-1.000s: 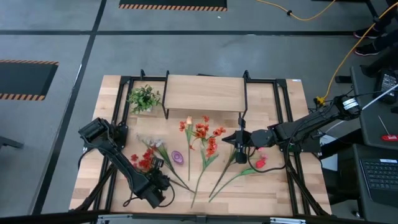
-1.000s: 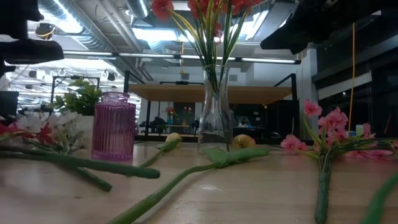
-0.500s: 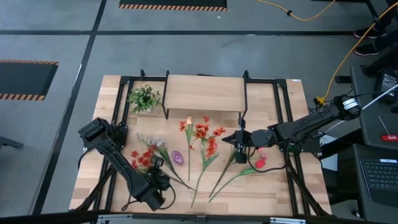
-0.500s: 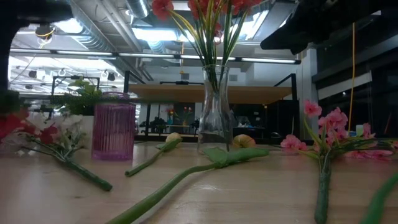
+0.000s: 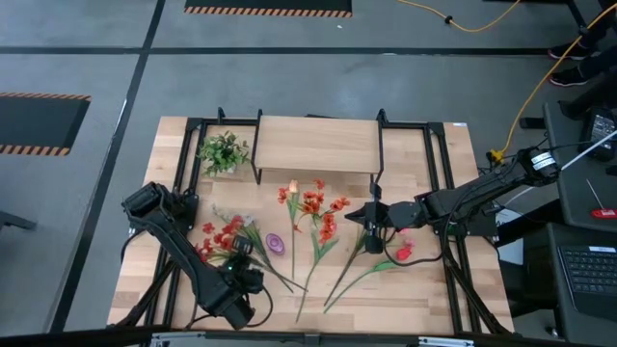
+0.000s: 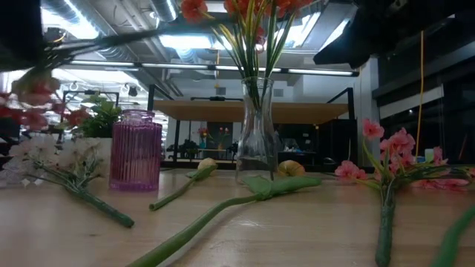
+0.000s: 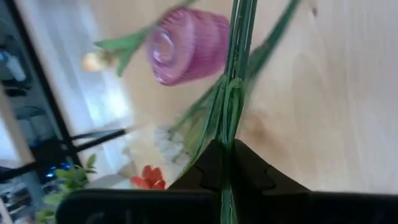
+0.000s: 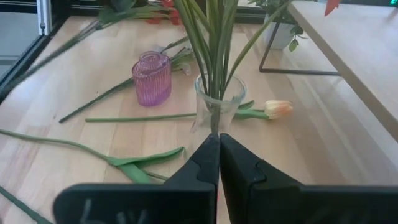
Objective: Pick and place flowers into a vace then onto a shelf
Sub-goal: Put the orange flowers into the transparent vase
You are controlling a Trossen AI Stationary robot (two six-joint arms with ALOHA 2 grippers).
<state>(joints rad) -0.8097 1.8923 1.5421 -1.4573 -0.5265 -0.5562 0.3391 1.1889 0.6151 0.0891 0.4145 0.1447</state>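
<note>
My left gripper [image 5: 241,254] is near the table's near left corner, shut on a red-bloomed spray [image 5: 218,237] that is raised off the table [image 6: 33,93]. My right gripper [image 5: 370,216] is shut and hovers just right of the clear glass vase [image 8: 217,104], which stands upright on the table with several red flowers in it [image 5: 313,204]. A purple ribbed vase [image 5: 276,244] stands between the arms. A white spray [image 6: 67,159], an orange tulip [image 8: 277,109] and a pink spray [image 6: 393,148] lie on the tabletop. The shelf [image 5: 313,143] stands at the far side. My left gripper pinches the red spray's green stem [image 7: 229,134] between its two fingers [image 7: 208,168], and the stem runs on forward out of them. The spray is lifted clear of the table, its blooms [image 6: 33,93] hanging at one end and the stem [image 6: 111,38] slanting up.
A small leafy green plant [image 5: 224,152] in a white pot stands left of the shelf. Loose green stems [image 5: 337,275] lie across the near middle of the table. Black frame rails [image 5: 445,193] run along both sides. Bare wood shows along the near edge [image 5: 386,299].
My left gripper has risen a little and carried the red spray up with it. The spray lay on the table a second ago and now hangs clear above it, its blooms shifted toward the far left. The right arm has kept still.
</note>
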